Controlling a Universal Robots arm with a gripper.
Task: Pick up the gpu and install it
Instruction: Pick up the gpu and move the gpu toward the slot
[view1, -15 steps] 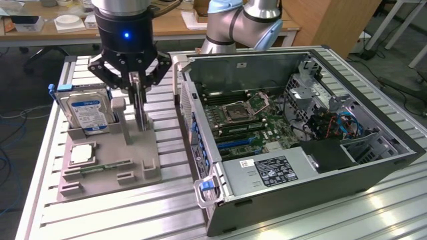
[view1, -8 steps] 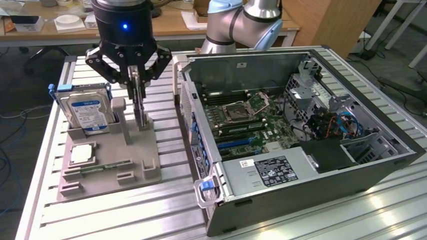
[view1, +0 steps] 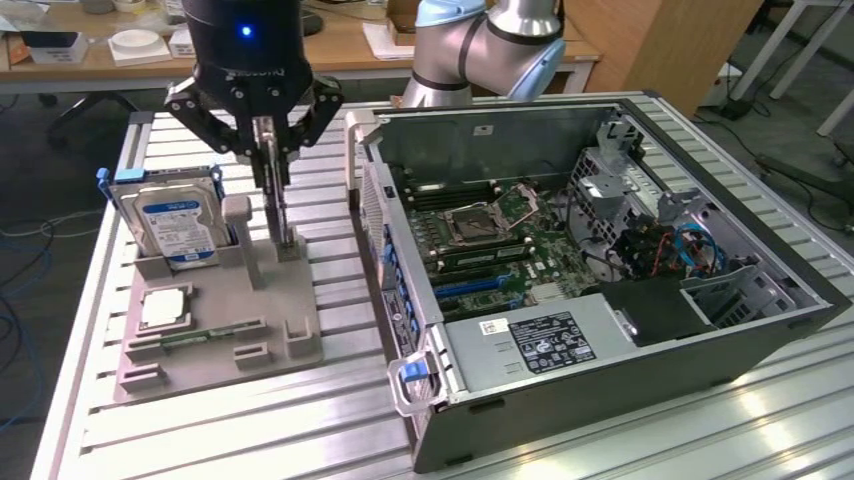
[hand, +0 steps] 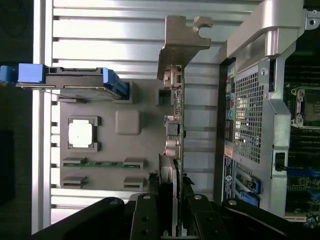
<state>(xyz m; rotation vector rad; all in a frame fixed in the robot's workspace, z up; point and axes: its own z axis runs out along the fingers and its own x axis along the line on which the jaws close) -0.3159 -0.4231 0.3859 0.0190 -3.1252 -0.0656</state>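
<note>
**Gripper (view1: 271, 160) clamped on the upright graphics card (view1: 279, 212), between hard drive and computer case.**

At the exterior view's left, the hard drive (view1: 174, 222) stands on edge in the gray stand (view1: 220, 352), near the card, with a tall gray post in the gap between them. The gripper's two fingers press on the card's flat faces from above. The card's lower edge meets the stand's slot, and I cannot tell if it has lifted clear. Toward the exterior view's right, a narrow strip of slatted table (view1: 334, 260) separates the stand's edge from the case (view1: 694, 340), which lies with its open side up. The card is thin, flat and dark. In the wrist view it is seen edge-on, with small connectors and a pale metal bracket (hand: 182, 37) ending in a hooked tab.
</note>
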